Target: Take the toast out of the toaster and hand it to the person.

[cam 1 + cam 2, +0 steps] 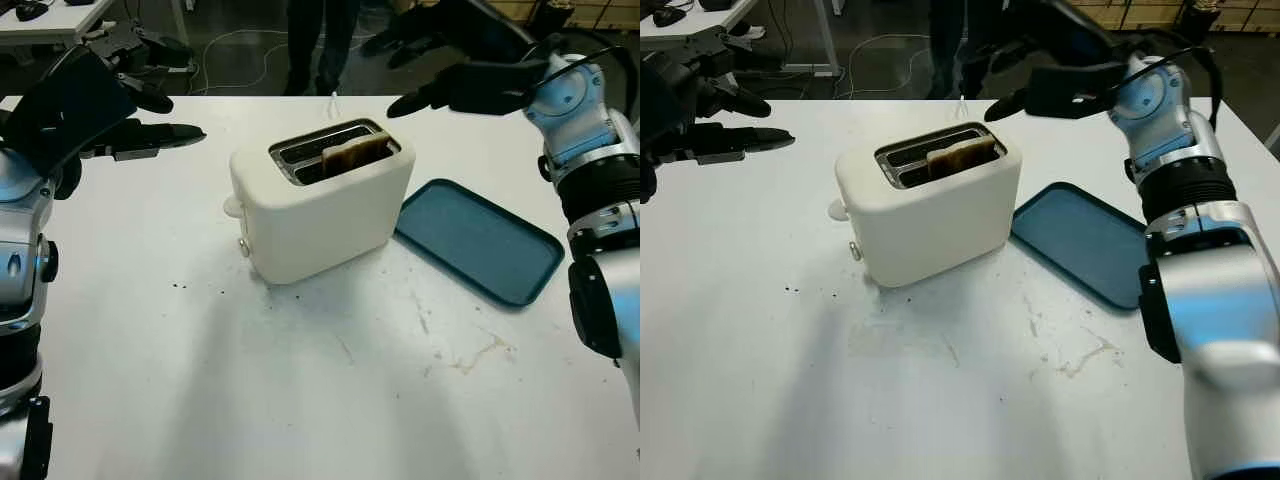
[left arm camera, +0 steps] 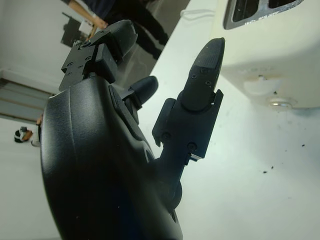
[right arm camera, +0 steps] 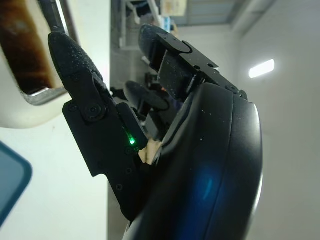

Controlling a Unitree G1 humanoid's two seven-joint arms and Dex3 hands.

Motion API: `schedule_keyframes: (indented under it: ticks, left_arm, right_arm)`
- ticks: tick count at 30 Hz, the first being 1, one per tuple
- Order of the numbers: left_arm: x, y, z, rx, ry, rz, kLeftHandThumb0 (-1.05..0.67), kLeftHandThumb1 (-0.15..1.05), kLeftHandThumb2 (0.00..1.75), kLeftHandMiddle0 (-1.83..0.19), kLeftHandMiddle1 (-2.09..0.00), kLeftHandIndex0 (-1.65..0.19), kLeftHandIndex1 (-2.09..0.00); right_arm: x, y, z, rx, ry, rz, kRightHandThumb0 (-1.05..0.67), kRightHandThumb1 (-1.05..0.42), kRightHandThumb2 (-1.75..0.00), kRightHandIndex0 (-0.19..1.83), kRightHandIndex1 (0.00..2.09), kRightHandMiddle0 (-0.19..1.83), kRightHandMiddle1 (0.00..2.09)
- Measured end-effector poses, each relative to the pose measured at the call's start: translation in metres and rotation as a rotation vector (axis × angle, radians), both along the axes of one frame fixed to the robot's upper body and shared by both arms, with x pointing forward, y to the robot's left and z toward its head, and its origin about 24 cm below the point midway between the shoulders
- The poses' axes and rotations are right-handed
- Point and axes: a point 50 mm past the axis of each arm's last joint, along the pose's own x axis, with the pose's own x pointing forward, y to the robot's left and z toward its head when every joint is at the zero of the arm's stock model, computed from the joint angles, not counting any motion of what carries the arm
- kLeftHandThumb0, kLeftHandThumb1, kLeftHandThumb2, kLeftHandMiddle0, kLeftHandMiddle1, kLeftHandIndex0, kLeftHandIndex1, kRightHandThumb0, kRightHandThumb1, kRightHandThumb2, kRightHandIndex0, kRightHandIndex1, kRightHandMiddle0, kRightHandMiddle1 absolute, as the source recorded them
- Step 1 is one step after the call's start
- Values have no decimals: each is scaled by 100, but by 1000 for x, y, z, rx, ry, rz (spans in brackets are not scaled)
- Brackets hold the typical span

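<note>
Left eye view had the toast standing upright in the slot nearer the robot, its browned top poking above the rim of the white toaster, which sat mid-tabletop. And there was the right robot hand, released, holding nothing, hovering above and just beyond the toaster's far right corner. The toast lay down and toward the robot from those fingertips, close by. Its long edge ran along the slot, slanting from the near left to the far right across the tabletop, so the fingers would have needed to close across the slice's thin faces, not along its length.

Over on the other side, the left robot hand was released too, carrying nothing, hanging off the toaster's left end and well apart from the slot. The right one was clearly the nearer of the two and better placed for the pull. A blue tray lay flat just beside the toaster on the right. At the far edge a person's legs stood waiting, beyond the toaster.
</note>
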Motion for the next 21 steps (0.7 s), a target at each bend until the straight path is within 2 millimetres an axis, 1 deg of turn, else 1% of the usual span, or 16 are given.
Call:
schedule_keyframes:
  ticks: [2,5,7,8,10,12,17,21]
  left_arm:
    - [0,0,0,0,0,0,-32,80,0,0,-127,-11,-82]
    - [0,0,0,0,0,0,-31,80,0,0,-127,-10,-82]
    - [0,0,0,0,0,0,-32,80,0,0,-127,-11,-82]
    - [0,0,0,0,0,0,-32,80,0,0,-127,-11,-82]
    - [0,0,0,0,-1,1,-32,80,0,0,-127,-11,-82]
    - [0,0,0,0,-1,2,-32,80,0,0,-127,-10,-82]
    - [0,0,0,0,-1,2,-33,80,0,0,-127,-10,-82]
    - [0,0,0,0,-1,2,-31,80,0,0,-127,-10,-82]
  right_arm:
    - [0,4,-1,-40,-11,1,-64,-68,0,84,38,91,4]
    - [0,10,-3,-91,-25,7,-60,-67,0,87,40,92,5]
    - [0,13,-6,-122,-25,18,-57,-68,0,80,59,92,3]
    - [0,15,-7,-136,-24,22,-56,-68,0,76,72,92,2]
    - [0,17,-9,-168,-26,27,-55,-69,0,74,81,92,1]
    - [0,19,-10,-190,-26,31,-54,-68,0,74,80,93,2]
    - [-1,21,-11,-201,-27,36,-52,-68,0,79,59,96,2]
    - [-1,25,-12,-201,-45,50,-49,-66,0,86,57,99,3]
